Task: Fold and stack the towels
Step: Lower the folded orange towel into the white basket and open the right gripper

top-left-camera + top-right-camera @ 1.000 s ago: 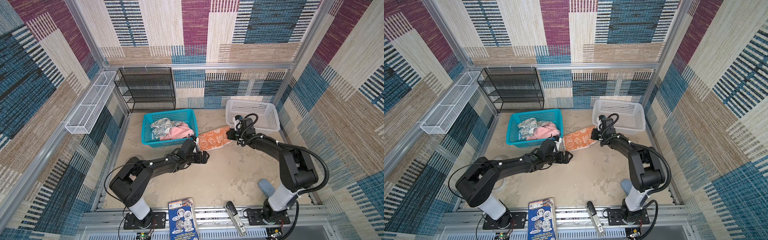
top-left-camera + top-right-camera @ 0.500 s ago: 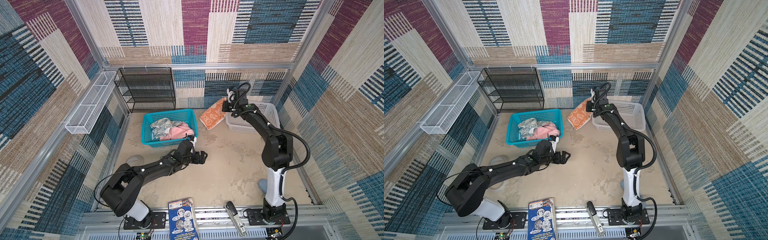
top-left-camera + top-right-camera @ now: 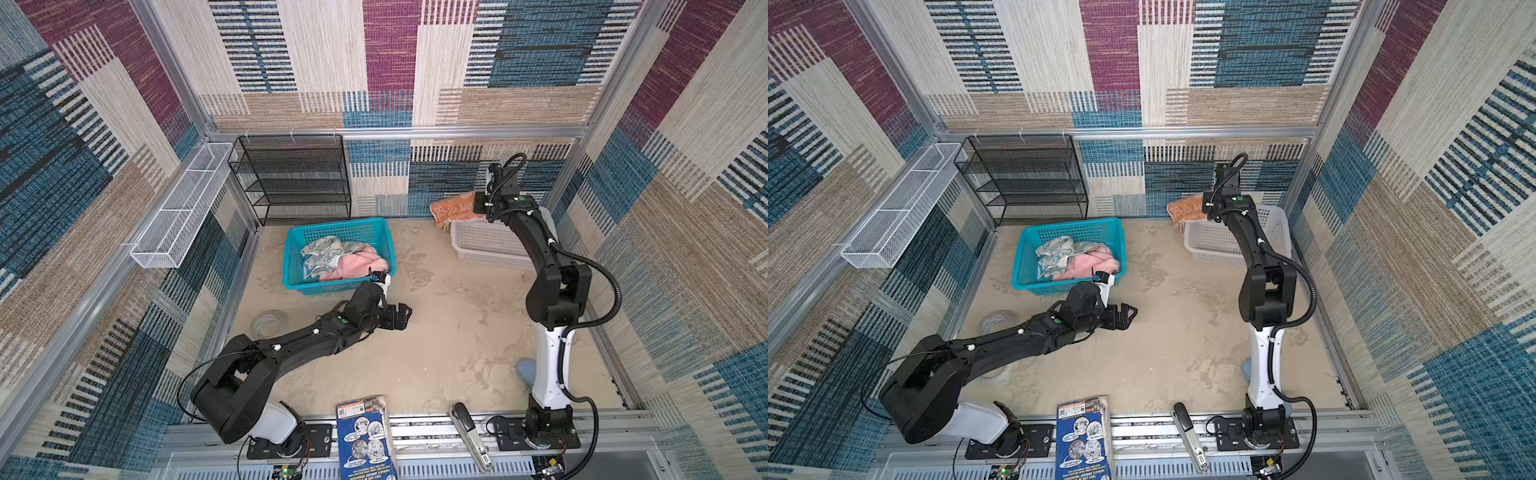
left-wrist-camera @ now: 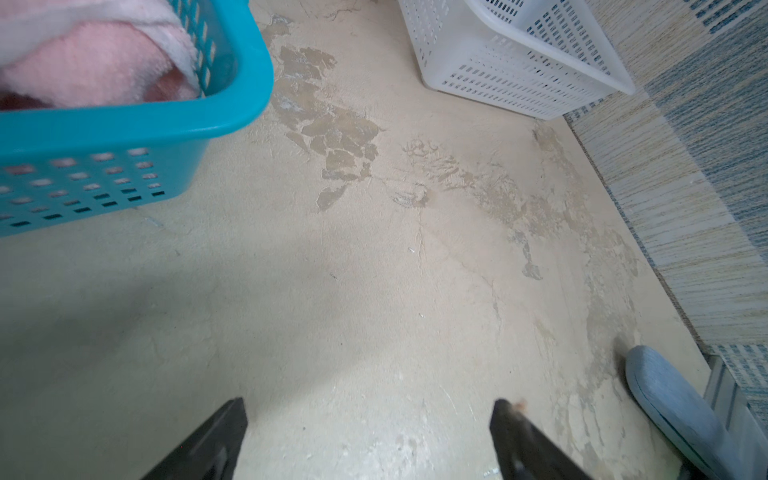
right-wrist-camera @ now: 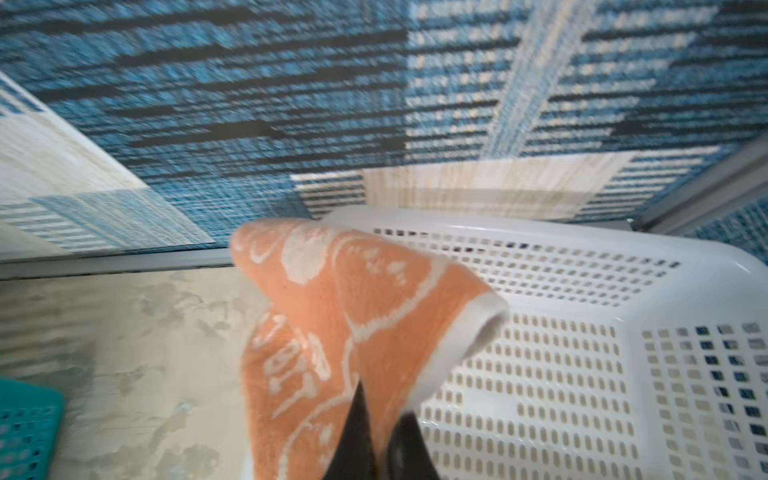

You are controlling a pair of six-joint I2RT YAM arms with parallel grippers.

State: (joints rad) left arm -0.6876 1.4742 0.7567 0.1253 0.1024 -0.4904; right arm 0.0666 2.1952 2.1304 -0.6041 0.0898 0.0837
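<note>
An orange towel (image 3: 453, 210) (image 3: 1185, 210) with white print hangs in the air over the back-left corner of the white basket (image 3: 490, 245) at the back right. My right gripper (image 3: 478, 205) (image 5: 382, 399) is shut on one edge of the orange towel (image 5: 353, 324), which droops beside the white basket (image 5: 582, 332). A blue printed towel (image 3: 328, 255) and a pink towel (image 3: 357, 266) (image 4: 83, 62) lie crumpled in the teal basket (image 3: 336, 224) (image 4: 124, 124). My left gripper (image 3: 404, 316) (image 3: 1129, 316) (image 4: 370, 405) is open and empty, low over bare floor just in front of the teal basket.
A black wire shelf (image 3: 291, 178) stands at the back wall and a white wire rack (image 3: 183, 208) hangs on the left wall. A tape roll (image 3: 268, 324) lies left of my left arm. A blue box (image 3: 365, 440), a stapler-like tool (image 3: 469, 432) and a grey-blue pad (image 4: 673, 403) sit near the front.
My right arm lifted the orange towel off the floor and swung it up and back to the white basket. The left gripper stayed open near the floor.
</note>
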